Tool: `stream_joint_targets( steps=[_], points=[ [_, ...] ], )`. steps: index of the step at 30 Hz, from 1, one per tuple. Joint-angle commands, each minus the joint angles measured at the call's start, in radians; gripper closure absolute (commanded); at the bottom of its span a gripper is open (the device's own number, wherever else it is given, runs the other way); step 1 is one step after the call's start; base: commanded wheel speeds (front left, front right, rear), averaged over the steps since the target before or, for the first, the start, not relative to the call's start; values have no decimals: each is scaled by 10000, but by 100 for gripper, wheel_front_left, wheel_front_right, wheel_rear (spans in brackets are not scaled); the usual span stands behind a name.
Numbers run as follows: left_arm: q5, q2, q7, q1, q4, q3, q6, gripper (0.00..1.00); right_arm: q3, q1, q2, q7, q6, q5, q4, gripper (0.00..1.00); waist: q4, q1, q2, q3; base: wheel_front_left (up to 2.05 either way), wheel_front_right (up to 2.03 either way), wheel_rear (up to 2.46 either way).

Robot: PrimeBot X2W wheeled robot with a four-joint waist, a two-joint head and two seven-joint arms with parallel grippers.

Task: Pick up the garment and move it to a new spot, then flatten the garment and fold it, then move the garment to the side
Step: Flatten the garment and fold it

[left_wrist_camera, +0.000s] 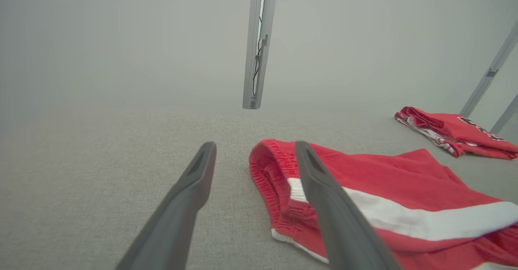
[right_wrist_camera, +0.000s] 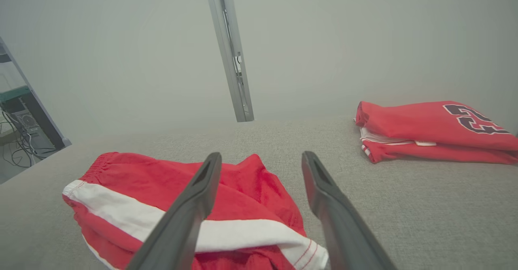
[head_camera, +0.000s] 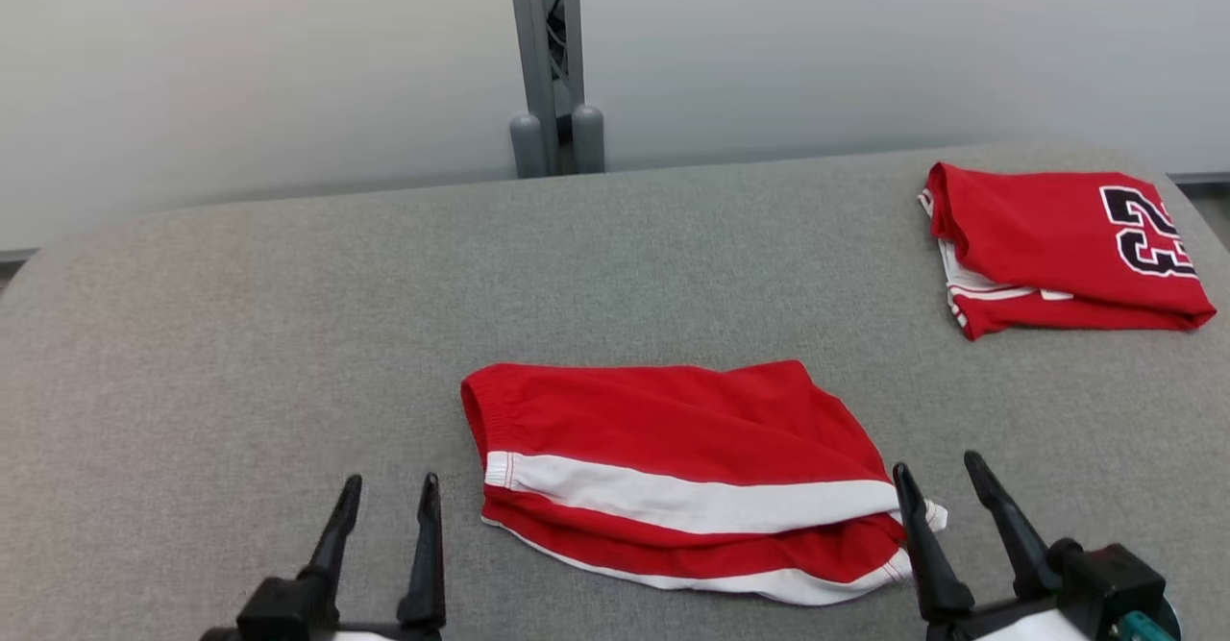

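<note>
"Red shorts (head_camera: pixel 673 430) with a white band along them. Where do they lie?"

"Flat on the grey cloth-covered table (head_camera: pixel 240 333), at its near middle. They are folded over, so red and white edges stack along the near side. The elastic waistband points toward the robot's left and the leg hems toward its right."

"And the claws?"

"Both are released and hold nothing. The left gripper (head_camera: pixel 390 485) stands just beside the waistband end, over bare table, its two dark fingers spread with only grey cloth between them. In the left wrist view one finger crosses in front of the waistband, but the head view shows a gap between the fingers and the red cloth."

"The right one?"

"The right gripper (head_camera: pixel 937 468) is at the other end of the shorts, and its fingers are apart as well. The inner finger lines up with the white hem corner; I cannot tell whether it touches the cloth. The outer finger is over bare table."

"Anything else up there?"

"A second red garment, a folded jersey (head_camera: pixel 1038 237) with a dark number 23 edged in white. It lies at the far right corner, well apart from the shorts. Behind the table's far edge a grey metal post (head_camera: pixel 548 45) rises against a pale wall (head_camera: pixel 192 64)."
</note>
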Motion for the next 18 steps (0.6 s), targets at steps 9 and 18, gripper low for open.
stream_joint_targets(
  steps=[9, 18],
  points=[
    [457, -94, -38, 990, -295, -211, -176, 0, -148, 1031, -51, -4, -3, 206, 74, 0, 345, 0, -1, -580, 0, 0, 0],
    [418, -209, -38, 1190, -57, -247, -104, 0, -282, 1212, -51, -4, -3, 347, 224, 0, 276, 0, -1, -884, 0, 0, 0]
  ],
)
